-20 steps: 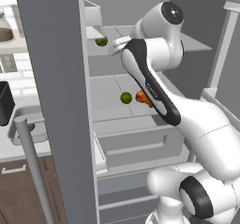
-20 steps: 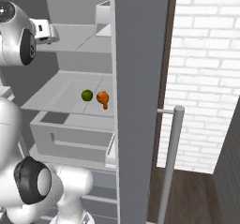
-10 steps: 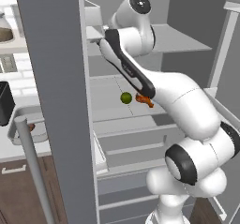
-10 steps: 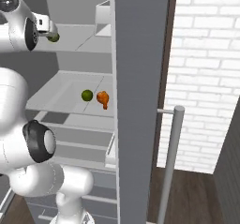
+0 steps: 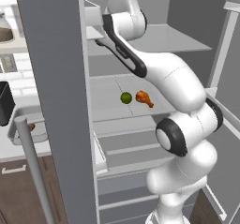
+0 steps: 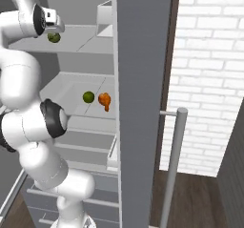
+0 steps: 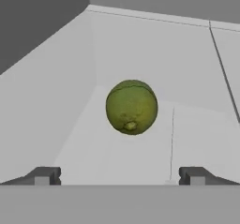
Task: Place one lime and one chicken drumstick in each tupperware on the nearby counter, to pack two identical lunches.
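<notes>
The gripper [image 7: 119,176] stands wide, empty, aimed at the upper-shelf lime [image 7: 131,107] centred ahead, apparently lined up for grasping.

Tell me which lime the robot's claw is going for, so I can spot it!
Look into the open fridge and find its upper shelf. The lime sits alone there, right in front of the open claw. The other lime is one shelf lower, beside the orange chicken drumstick.

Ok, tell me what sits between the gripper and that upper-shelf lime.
Nothing: in the hand view, bare shelf floor separates the open gripper from the lime.
</notes>
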Available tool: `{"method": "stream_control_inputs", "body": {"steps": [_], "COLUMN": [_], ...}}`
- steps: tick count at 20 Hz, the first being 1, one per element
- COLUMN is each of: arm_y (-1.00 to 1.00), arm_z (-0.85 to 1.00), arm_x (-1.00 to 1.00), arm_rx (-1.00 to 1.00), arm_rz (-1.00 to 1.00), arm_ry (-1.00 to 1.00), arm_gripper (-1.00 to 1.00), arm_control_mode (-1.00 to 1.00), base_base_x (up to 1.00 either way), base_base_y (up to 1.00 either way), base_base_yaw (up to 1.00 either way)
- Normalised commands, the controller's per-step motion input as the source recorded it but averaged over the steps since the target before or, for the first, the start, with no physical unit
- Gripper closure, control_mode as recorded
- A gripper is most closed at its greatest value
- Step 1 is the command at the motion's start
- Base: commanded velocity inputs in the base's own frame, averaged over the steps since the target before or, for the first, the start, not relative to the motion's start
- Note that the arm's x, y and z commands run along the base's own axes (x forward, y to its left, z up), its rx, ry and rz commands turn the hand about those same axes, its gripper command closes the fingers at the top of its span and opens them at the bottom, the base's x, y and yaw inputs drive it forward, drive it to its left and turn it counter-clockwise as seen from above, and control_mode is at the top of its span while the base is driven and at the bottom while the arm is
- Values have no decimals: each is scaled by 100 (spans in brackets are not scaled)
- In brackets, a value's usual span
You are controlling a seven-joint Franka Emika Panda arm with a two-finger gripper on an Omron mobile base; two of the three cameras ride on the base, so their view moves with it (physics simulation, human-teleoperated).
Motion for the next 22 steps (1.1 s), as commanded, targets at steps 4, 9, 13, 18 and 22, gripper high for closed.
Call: {"method": "stream_control_inputs", "body": {"steps": [4, 9, 13, 18, 22], "arm_y": [3, 1, 0, 0, -5], "arm_z": [-41, -13, 0, 1, -7], "arm_x": [32, 47, 46, 15, 0], "arm_rx": [0, 0, 5, 6, 5], "arm_rz": [0, 0, 0, 0, 0], "arm_ry": [-5, -4, -7, -9, -8], "arm_gripper": [-100, -100, -100, -100, -100], "arm_control_mode": [-100, -100, -100, -100, -100], "base_base_x": [0, 0, 0, 0, 0], "base_base_y": [0, 0, 0, 0, 0], "base_base_yaw": [0, 0, 0, 0, 0]}}
